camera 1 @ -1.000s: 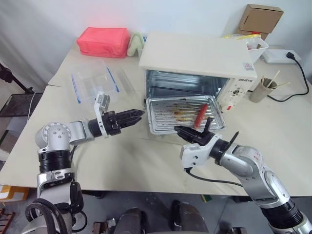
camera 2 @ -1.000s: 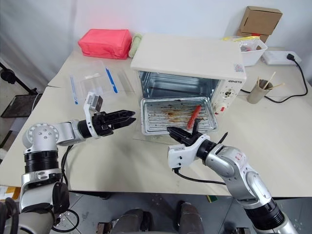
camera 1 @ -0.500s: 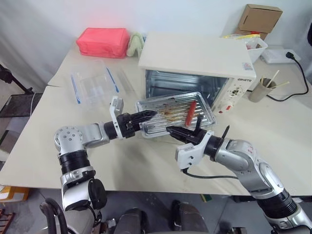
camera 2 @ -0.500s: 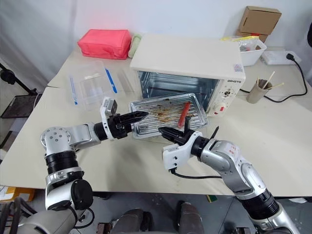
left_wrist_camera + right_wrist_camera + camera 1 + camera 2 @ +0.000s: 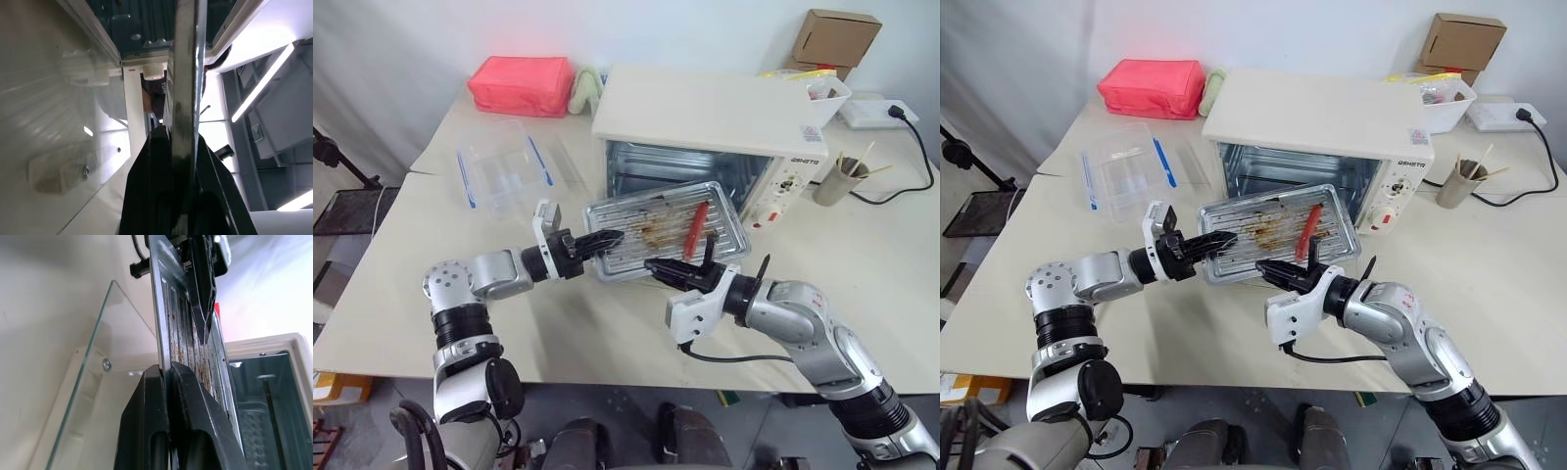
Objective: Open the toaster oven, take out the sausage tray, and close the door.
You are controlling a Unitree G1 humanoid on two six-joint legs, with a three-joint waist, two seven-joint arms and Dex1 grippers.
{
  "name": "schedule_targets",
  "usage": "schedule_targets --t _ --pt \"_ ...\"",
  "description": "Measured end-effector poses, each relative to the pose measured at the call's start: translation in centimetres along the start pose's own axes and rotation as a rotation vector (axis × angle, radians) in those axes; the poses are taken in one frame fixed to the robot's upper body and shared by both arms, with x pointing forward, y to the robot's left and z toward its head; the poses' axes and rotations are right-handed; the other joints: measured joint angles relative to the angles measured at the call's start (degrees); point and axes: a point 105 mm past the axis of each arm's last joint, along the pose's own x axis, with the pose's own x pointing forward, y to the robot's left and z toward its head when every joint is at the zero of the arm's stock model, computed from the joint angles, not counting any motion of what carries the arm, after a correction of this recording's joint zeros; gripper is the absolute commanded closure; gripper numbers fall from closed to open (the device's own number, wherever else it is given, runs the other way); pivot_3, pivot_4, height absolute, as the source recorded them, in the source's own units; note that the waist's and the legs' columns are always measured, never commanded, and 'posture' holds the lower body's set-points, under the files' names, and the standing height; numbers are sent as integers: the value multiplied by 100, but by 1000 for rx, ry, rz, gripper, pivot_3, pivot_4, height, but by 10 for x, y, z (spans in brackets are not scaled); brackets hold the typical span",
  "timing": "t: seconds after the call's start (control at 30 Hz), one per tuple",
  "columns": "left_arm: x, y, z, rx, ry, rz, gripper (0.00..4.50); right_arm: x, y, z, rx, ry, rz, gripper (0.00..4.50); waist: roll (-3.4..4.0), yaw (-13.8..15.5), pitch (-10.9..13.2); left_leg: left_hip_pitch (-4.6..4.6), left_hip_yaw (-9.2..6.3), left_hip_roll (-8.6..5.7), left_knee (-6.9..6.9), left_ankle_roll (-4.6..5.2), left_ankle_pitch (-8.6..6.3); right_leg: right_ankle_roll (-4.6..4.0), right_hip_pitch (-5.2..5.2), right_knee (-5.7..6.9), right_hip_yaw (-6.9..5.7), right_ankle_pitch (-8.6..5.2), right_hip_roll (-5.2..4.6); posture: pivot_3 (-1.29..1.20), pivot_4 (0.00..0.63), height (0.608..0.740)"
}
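I find the table (image 5: 401, 284) carrying the toaster oven (image 5: 715, 127) at its far centre, cavity exposed. The door (image 5: 93, 382) is folded down flat in front of it, seen in the right wrist view as a glass pane lying beneath the tray. The sausage tray (image 5: 661, 227) is clear of the cavity, held up over the lowered door and tilted, with its one red sausage (image 5: 696, 223) lying toward the right side. A clear plastic container (image 5: 504, 168) with blue clips sits on the table to the left of the oven, and a pink bag (image 5: 522, 83) lies at the far edge. My left gripper (image 5: 605, 241) is clamped on the tray's left rim. My right gripper (image 5: 662, 269) is pinched on the near rim, its fingers (image 5: 188, 396) either side of the metal edge. I cannot be certain whether the tray's far edge touches the oven.
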Motion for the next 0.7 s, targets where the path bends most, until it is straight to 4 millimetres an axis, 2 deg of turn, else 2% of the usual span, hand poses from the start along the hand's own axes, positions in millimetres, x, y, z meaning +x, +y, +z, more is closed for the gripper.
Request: schedule_targets --t 0.07,0.2,0.33,0.37,0.4,0.43,0.47,0.5,0.63,0.67,0.7 --pt "-2 3 1 -19 -5 14 4500 -3 -2 5 51 -39 -18 3392 0 -9 0 0 1 0 0 0 0 0 0 0 0 0 1 0 150 740" --pt "-17 2 7 -16 -37 31 4500 -17 1 11 109 -105 6 2050 0 -11 0 9 3 0 -4 -1 0 0 1 3 9 0 0 0 150 740" --pt "-51 14 2 -44 -88 76 4500 -40 2 11 152 -144 24 2050 -2 -16 1 27 9 0 -13 -5 -3 -1 4 14 24 -1 1 0 150 740" --pt "-53 15 1 -45 -93 80 4500 -41 2 10 157 -144 26 2050 -3 -15 1 29 10 2 -12 -5 -3 -3 4 15 26 -1 2 0 150 740" --pt "-61 16 -1 -39 -107 90 4500 -47 3 11 166 -162 32 2354 -3 -14 2 29 11 3 -11 -5 -3 -4 5 14 29 -2 1 0 150 740" --pt "-67 17 -3 -39 -118 94 4500 -51 5 11 170 -168 41 2430 -3 -14 2 38 13 3 -13 -6 -3 -5 9 19 33 -3 0 0 150 740" --pt "-82 18 -6 -33 -146 111 4500 -61 8 5 208 -162 44 2632 -5 -16 0 48 12 6 -15 -11 -6 -6 17 17 35 -4 1 0 150 740" --pt "-99 21 -10 -40 -182 133 4500 -72 12 -8 266 -116 37 3050 -6 -25 0 63 12 8 -19 -15 -9 -9 32 16 43 -5 0 0 150 740" --pt "-138 23 -20 -63 -315 155 4500 -103 23 -52 450 31 -20 4219 -7 -26 2 83 2 18 -14 -22 -13 -15 67 -11 49 -8 -32 0 150 740" --pt "-147 23 -21 -69 -357 158 4500 -112 24 -63 493 68 -41 4430 -7 -16 2 85 -1 16 -14 -22 -13 -18 71 -12 44 -10 -40 0 150 740" --pt "-151 23 -21 -67 -384 158 4500 -116 25 -68 519 82 -50 4430 -7 5 2 85 -4 13 -13 -22 -13 -20 70 -12 40 -11 -46 0 150 740"
